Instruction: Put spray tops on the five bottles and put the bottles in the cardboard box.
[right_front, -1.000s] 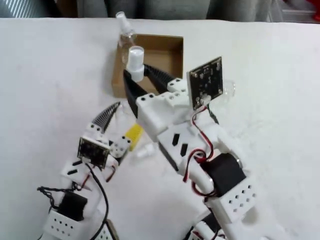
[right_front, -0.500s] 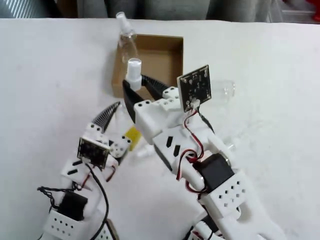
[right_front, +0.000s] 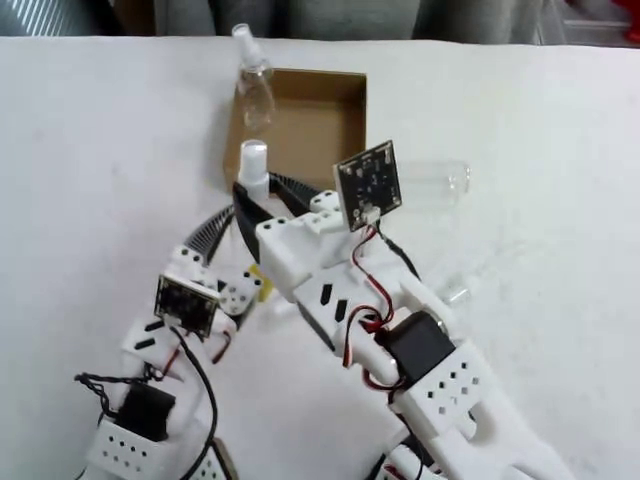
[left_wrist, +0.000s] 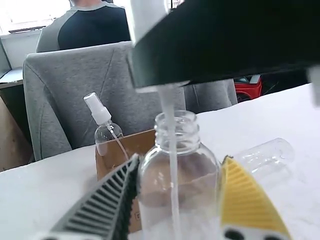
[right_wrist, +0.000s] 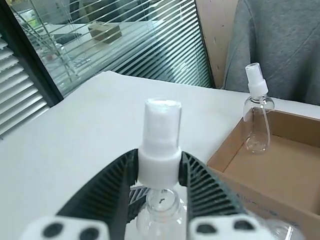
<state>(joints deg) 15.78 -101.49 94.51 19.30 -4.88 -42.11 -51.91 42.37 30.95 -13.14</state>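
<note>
Spray top (right_wrist: 161, 135): white, upright, gripped at its collar by the right gripper, directly above the open neck of the held bottle. Its thin dip tube (left_wrist: 170, 130) hangs down through the neck into the bottle, and the collar is not yet seated on the neck.
Held bottle (left_wrist: 177, 190): clear, upright, uncapped, clamped around its body by the left gripper just in front of the cardboard box.
Right gripper (right_wrist: 159, 160): black fingers closed on the spray top from both sides, poised over the bottle.
Left gripper (left_wrist: 180, 165): one grey finger and one yellow finger pressed against opposite sides of the bottle, below the right gripper.
Cardboard box (right_front: 335, 125): open-topped, on the table just beyond both grippers.
Capped bottle (right_front: 252, 88): clear, with a white spray top already on, standing upright in a far corner of the box.
Loose bottle (right_front: 430, 185): clear, lying on its side on the table beside the box, apart from it.
Table (right_front: 100, 150): white surface that bears the box and the loose bottle.
</note>
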